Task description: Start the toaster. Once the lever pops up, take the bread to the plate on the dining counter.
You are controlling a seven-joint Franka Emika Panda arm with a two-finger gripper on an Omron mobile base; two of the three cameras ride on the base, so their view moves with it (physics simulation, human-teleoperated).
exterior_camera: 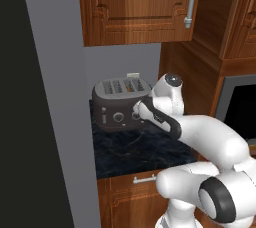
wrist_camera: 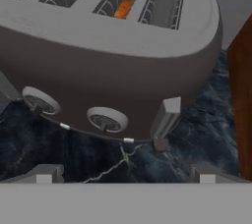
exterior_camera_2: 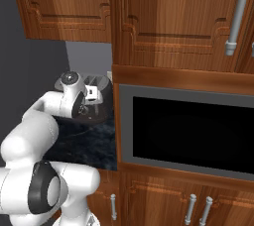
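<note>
Sitting on the black marbled tabletop (exterior_camera: 135, 149), the dark grey four-slot toaster (exterior_camera: 121, 104) stood against the grey back wall (exterior_camera: 120, 62), beneath a reddish wood wall cabinet (exterior_camera: 137, 7). In the hand view the toaster (wrist_camera: 108, 56) loomed close, its silver top showing four slots, with an orange-brown piece of bread (wrist_camera: 123, 8) sunk low in the third slot from the left. Two round knobs (wrist_camera: 107, 119) sat on its front face, and a grey lever (wrist_camera: 166, 116) stood at the right end of that front, low down near the base. The gripper (wrist_camera: 123, 176) hung just in front of the toaster's lower front, its two fingers (wrist_camera: 47, 174) spread wide apart with nothing between them, the tabletop visible in the gap. From the left base view the white arm reached forward with its wrist covering the toaster's right front corner. From the right base view the toaster (exterior_camera_2: 99, 87) was mostly hidden behind the arm and a wood panel, beside a built-in oven (exterior_camera_2: 188, 131) with a dark glass door.
</note>
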